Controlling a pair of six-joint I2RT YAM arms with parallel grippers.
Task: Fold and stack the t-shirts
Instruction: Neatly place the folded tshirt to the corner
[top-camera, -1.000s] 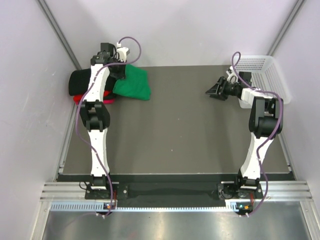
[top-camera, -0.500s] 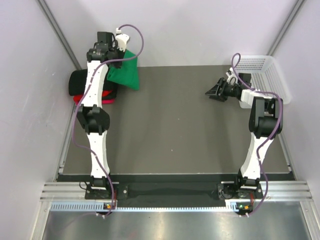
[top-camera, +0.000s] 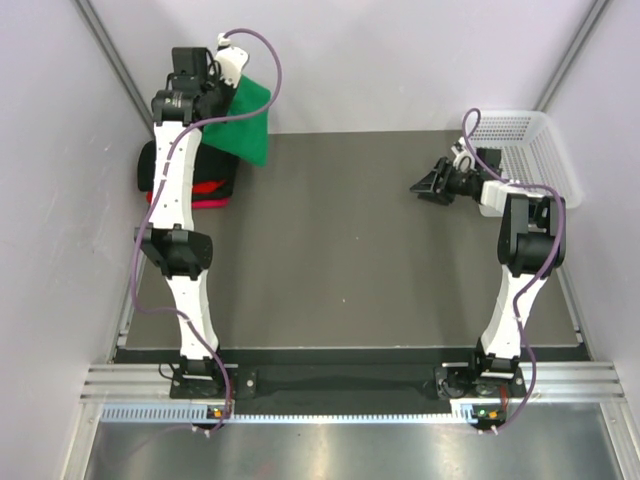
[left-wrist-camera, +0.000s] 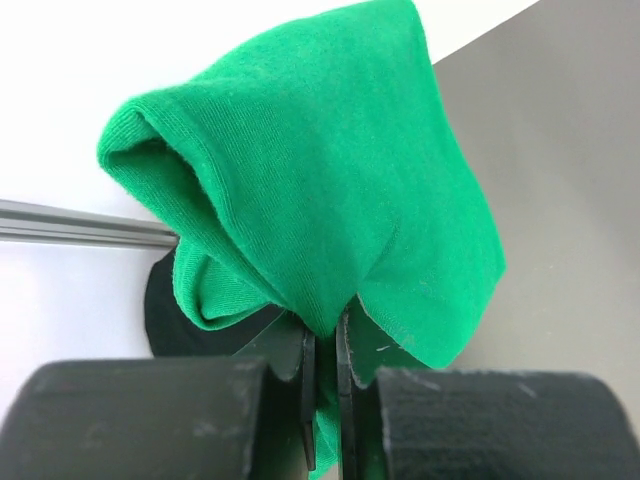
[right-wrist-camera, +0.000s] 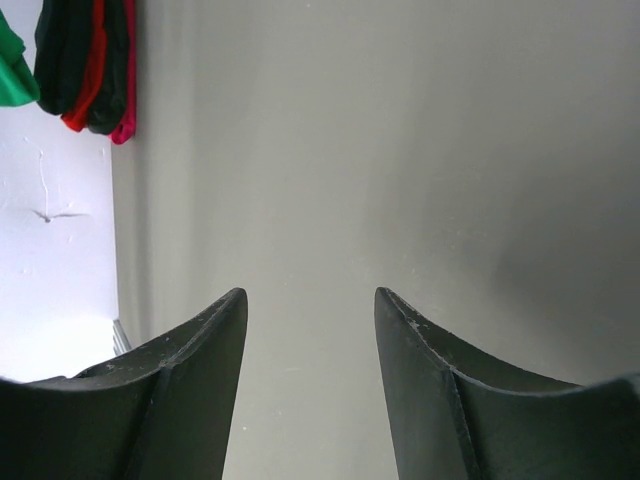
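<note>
Left tool (left-wrist-camera: 324, 352) pinching green t-shirt (left-wrist-camera: 320, 170), bunched, seemingly folded

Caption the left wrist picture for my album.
Left pincer shut on a bunched green shirt, grey table behind.

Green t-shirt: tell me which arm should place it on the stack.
Left. The left claw is shut on the green t-shirt, held in the air beside the black and red stack. The right claw is open, empty, across the table by the basket.
</note>
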